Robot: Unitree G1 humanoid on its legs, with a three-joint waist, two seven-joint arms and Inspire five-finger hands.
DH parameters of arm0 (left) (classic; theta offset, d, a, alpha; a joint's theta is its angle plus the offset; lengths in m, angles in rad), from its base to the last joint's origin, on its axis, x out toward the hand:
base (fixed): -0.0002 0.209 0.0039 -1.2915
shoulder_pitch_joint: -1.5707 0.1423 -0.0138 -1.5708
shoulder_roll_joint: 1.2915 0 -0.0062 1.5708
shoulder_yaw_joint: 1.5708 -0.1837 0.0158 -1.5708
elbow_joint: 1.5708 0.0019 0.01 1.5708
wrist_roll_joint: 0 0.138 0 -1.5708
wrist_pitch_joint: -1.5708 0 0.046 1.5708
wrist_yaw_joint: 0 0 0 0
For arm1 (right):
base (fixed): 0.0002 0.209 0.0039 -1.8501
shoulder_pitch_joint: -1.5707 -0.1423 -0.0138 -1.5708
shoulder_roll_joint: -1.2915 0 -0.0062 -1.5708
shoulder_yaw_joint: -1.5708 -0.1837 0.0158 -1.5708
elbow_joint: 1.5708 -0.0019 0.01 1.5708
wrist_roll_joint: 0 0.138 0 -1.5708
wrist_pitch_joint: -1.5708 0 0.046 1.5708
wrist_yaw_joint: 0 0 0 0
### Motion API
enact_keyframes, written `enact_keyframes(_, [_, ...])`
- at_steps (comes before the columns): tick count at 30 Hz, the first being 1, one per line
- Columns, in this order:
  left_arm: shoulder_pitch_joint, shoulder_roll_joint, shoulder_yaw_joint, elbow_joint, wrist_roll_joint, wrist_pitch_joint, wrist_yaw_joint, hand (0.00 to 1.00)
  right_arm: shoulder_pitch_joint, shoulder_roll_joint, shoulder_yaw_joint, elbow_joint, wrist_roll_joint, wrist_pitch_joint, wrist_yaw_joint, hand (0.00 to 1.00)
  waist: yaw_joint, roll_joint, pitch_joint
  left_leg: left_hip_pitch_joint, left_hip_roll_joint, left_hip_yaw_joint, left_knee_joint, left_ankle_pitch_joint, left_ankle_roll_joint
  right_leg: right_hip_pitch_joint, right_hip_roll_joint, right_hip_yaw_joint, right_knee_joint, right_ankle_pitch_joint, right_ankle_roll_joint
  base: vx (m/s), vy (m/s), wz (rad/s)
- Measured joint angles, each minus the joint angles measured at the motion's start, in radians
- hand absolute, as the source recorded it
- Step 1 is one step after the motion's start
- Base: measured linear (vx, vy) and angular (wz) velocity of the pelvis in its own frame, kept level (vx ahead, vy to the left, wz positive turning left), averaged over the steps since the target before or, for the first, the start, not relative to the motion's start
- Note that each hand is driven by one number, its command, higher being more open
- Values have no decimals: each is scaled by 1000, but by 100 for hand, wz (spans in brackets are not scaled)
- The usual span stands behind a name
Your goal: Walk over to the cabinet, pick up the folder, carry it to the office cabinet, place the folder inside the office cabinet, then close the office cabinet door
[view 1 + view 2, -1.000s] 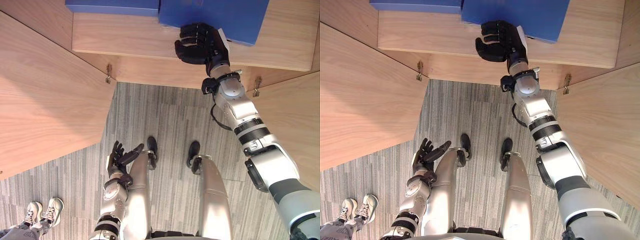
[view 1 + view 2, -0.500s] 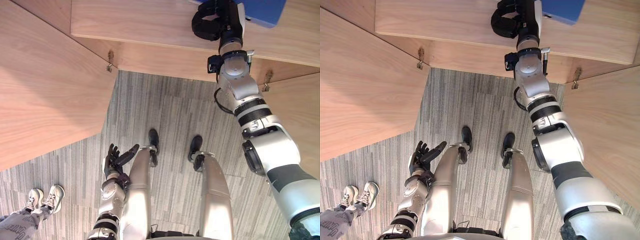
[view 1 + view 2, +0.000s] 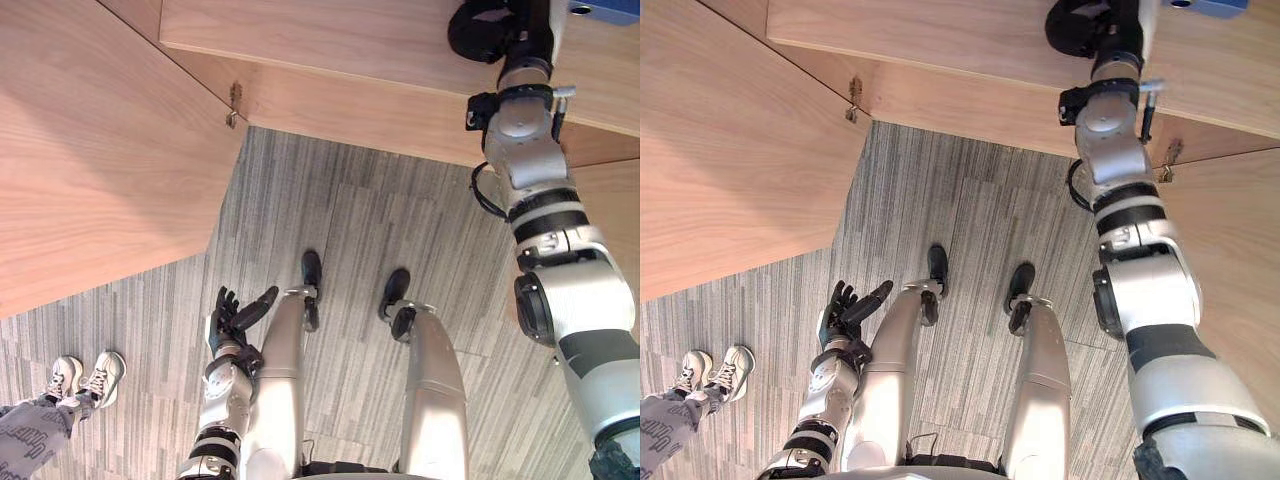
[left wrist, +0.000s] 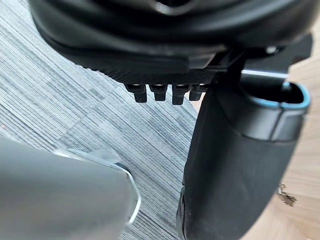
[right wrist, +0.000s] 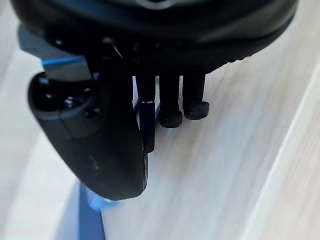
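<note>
Mostly cut off, the folder (image 3: 612, 10) showed as a blue sliver; the right hand (image 3: 487, 27) was closed beside it, the left hand (image 3: 232, 318) hung open.

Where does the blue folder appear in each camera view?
Left eye view: folder at the top right corner, beside the right hand.
Right eye view: top edge, right of the middle.
Right wrist view: blue strip beside the hand.
Left wrist view: carpet past the left hand.
Shared landmark: the wooden shelf under the folder.
</note>
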Motion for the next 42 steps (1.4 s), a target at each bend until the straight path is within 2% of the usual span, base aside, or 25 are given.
enact_keyframes(3, [5,-13,-4,-10,1,11,-10,100,242,-7,-25,-257,49,-33,-3,0,-9,0,0,71,19,26,0,-12,13,76,9,-3,-17,-1,1,28,-21,-4])
enact_keyframes(6, [44,-22,-9,-15,3,15,-34,100,504,52,15,-497,56,-118,48,0,-33,-4,-2,190,31,45,-25,-42,7,193,24,5,-60,-5,3,8,-32,-18])
enact_keyframes(7, [65,-16,-8,-11,5,18,-46,100,603,95,47,-557,56,-152,80,0,-40,-18,-9,247,33,59,-52,-45,4,237,28,13,-82,-4,5,11,-42,-24])
enact_keyframes(10, [112,9,-11,46,42,28,-67,100,823,210,161,-589,50,-185,176,0,-56,-54,-48,397,36,83,-146,-33,-10,369,49,26,-170,7,9,58,-75,-19])
enact_keyframes(14, [117,41,-31,165,90,41,-79,100,953,281,206,-527,1,-185,265,0,-58,-69,-98,517,37,99,-270,8,-10,485,80,33,-312,59,10,123,-35,-16])
enact_keyframes(15, [118,55,-32,194,112,48,-86,100,975,294,206,-498,-27,-185,284,100,-58,-76,-109,557,35,112,-309,23,-13,519,88,43,-357,78,13,161,-6,-27])
enact_keyframes(17, [121,68,-32,244,141,57,-88,100,1004,310,204,-426,-67,-186,302,100,-62,-80,-127,623,35,132,-358,32,-11,584,99,55,-423,102,20,204,17,-29])
enact_keyframes(21, [182,81,-28,277,210,73,-88,100,1109,346,172,-245,-208,-183,315,100,-69,-82,-226,783,13,176,-504,56,-17,735,110,85,-590,156,37,164,40,-25])
enact_keyframes(23, [202,84,-15,278,242,72,-87,100,1163,388,95,-112,-245,-177,310,100,-83,-84,-275,859,-5,193,-596,83,-20,797,110,93,-660,182,45,144,40,-12])
enact_keyframes(27, [206,85,-16,295,281,75,-87,100,1181,438,-98,130,-237,-147,279,100,-102,-86,-316,953,-26,204,-696,115,-21,864,108,101,-711,195,51,58,24,-8])
enact_keyframes(29, [212,84,-16,296,304,77,-87,100,1194,440,-167,204,-218,-126,258,100,-113,-87,-326,987,-34,205,-730,128,-21,885,107,102,-719,196,52,0,0,0])
enact_keyframes(33, [220,83,-16,310,337,89,-88,100,1251,436,-266,272,-169,-105,232,100,-115,-90,-344,1041,-52,204,-803,164,-18,911,110,101,-730,197,54,-24,14,1])
enact_keyframes(42, [266,81,-4,343,355,116,-92,100,1249,442,-385,336,-64,-85,233,100,-116,-92,-354,1079,-74,193,-809,172,-8,953,92,101,-748,206,63,-70,26,3])
